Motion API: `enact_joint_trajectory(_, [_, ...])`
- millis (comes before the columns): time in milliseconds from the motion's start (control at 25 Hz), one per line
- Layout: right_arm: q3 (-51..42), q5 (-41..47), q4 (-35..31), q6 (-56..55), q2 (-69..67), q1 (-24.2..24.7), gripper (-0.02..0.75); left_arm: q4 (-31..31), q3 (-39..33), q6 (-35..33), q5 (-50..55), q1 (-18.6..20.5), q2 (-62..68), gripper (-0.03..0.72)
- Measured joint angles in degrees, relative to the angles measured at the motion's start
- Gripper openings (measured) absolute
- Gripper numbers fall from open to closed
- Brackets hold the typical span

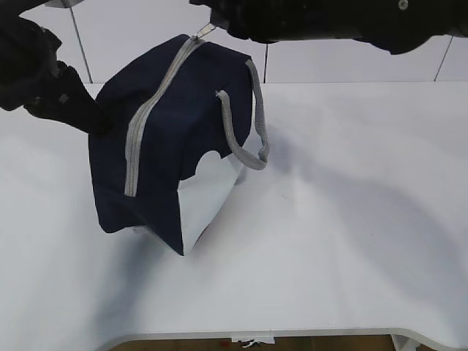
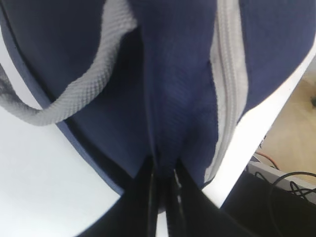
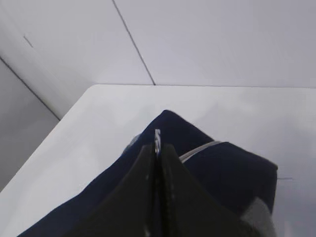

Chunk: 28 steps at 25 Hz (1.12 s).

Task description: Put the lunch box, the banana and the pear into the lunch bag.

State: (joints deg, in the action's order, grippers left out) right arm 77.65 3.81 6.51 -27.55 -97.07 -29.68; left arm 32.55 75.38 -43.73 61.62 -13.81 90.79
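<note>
The navy lunch bag (image 1: 183,110) stands tilted on the white table (image 1: 351,219), and its grey zipper (image 1: 146,117) looks closed along the top. My left gripper (image 1: 99,121) is at the bag's left side. In the left wrist view it (image 2: 165,170) is shut on a fold of the navy fabric (image 2: 173,98). My right gripper (image 1: 216,25) reaches in from the upper right. It (image 3: 158,148) is shut on the metal zipper pull (image 3: 157,136) at the bag's far top end. The lunch box, the banana and the pear are out of view.
A grey webbing handle (image 1: 248,131) loops off the bag's right side above its white lower panel (image 1: 208,194). The other handle (image 2: 84,94) hangs beside the left gripper. The table's front edge (image 1: 292,333) runs near the bottom. A tiled wall (image 1: 329,62) stands behind.
</note>
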Motion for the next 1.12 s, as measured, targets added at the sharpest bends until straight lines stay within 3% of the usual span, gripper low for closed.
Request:
enact_joint_trajectory(480, [9.57,4.75,-2.03,0.0,-7.41,4.18,0.001,-1.77,0.0,0.0,2.07,-0.13,-1.43,-0.003])
enact_joint_trajectory(960, [20.58,12.87,-2.7,0.0,-16.41,4.85,0.001,-3.8,0.0,0.0,4.16,-0.13,-3.44,-0.003])
enact_joint_trajectory(1120, [21.16,14.4,-6.51,0.0,-16.41,4.97,0.001,-4.0,0.0,0.0,4.39,-0.13,-3.44,-0.003])
